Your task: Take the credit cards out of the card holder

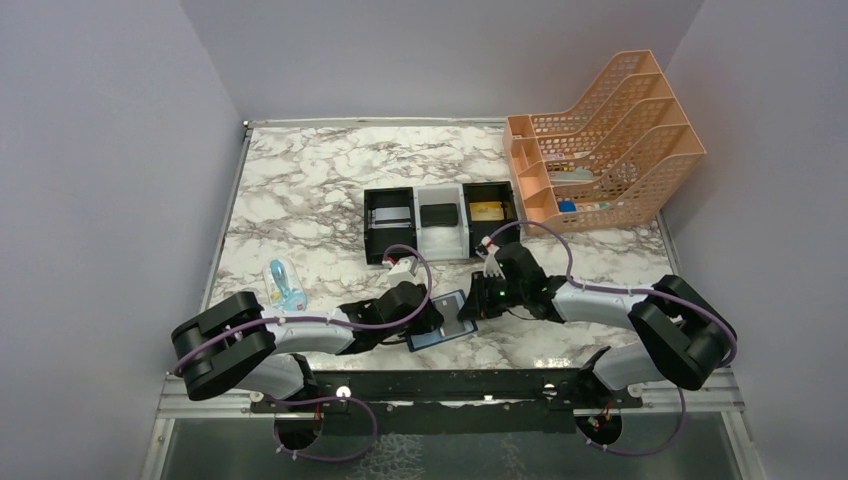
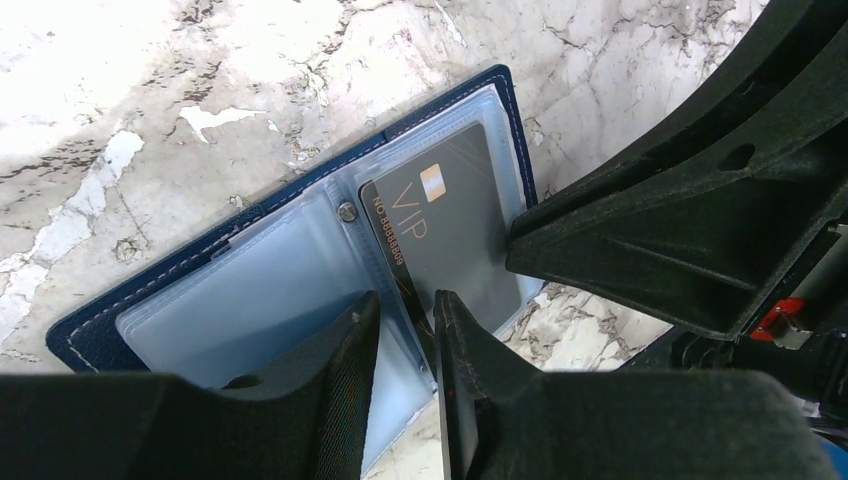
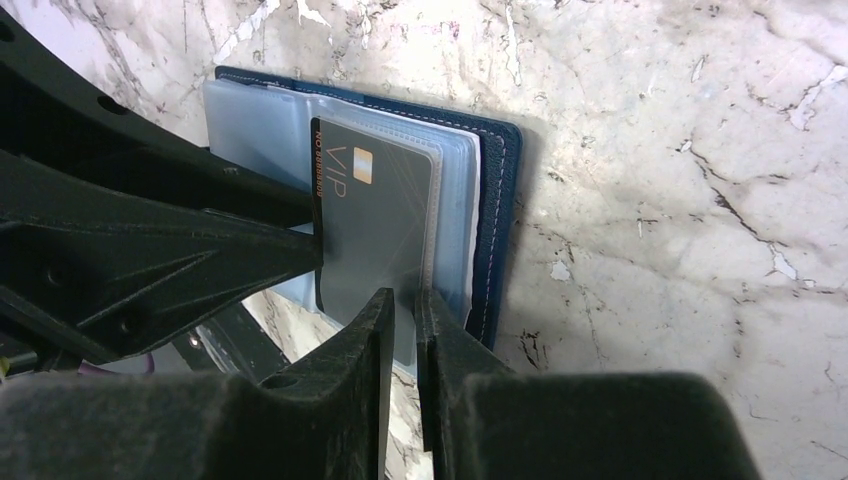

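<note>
The navy card holder [image 1: 432, 335] lies open on the marble near the front, clear pale blue pockets up; it also shows in the left wrist view [image 2: 270, 200] and the right wrist view [image 3: 495, 200]. A dark grey "VIP" credit card [image 2: 455, 215] [image 3: 375, 215] sits partly in the right-hand pocket. My left gripper [image 1: 440, 322] [image 2: 407, 330] is closing on the grey card's edge by the holder's fold. My right gripper [image 1: 468, 308] [image 3: 404, 318] is at the outer edge of the card's pocket. Both grippers nearly touch each other.
Three small trays stand mid-table: a black one with a silver card [image 1: 390, 214], a white one with a black card [image 1: 438, 214], a black one with a gold card [image 1: 487, 211]. A peach mesh file rack [image 1: 610, 140] is back right. A blue-white object [image 1: 283, 284] lies left.
</note>
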### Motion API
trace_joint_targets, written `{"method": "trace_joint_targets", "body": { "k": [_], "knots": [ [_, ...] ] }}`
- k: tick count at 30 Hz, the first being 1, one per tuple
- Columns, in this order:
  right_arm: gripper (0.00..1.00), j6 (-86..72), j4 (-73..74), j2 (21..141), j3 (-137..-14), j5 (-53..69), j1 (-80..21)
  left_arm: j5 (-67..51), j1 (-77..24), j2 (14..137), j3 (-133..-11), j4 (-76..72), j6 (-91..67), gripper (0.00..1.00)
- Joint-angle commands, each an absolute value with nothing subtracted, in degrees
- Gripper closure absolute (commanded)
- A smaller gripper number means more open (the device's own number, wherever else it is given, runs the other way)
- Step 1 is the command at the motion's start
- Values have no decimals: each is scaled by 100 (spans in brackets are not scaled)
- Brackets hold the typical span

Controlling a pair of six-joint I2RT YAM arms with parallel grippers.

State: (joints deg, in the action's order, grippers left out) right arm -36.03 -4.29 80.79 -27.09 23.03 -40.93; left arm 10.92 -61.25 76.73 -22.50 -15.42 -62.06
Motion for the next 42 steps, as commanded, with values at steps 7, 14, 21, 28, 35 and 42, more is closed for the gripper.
{"method": "trace_joint_targets", "body": {
  "k": [7, 14, 21, 28, 35, 42],
  "knots": [
    [87, -3861, -808, 8261, -2372, 2477, -4122, 802, -6169, 7940, -2370, -1877, -6236, 80],
    [88, -3820, -634, 8253, -2391, 2136, -4122, 852, -6179, 7984, -2342, -1959, -6269, 95],
    [88, -3747, -508, 8270, -2460, 1833, -4118, 1070, -6174, 7524, -2049, -1732, -6355, 100],
    [88, -3753, -587, 8371, -2453, 1898, -4118, 1212, -6170, 7358, -2223, -1077, -6149, 100],
    [88, -3770, -589, 8376, -2468, 1890, -4122, 1283, -6170, 7328, -2189, -1047, -6203, 100],
    [88, -3779, -606, 8397, -2487, 1960, -4121, 1051, -6170, 7335, -1938, -1810, -6346, 81]
  ]
}}
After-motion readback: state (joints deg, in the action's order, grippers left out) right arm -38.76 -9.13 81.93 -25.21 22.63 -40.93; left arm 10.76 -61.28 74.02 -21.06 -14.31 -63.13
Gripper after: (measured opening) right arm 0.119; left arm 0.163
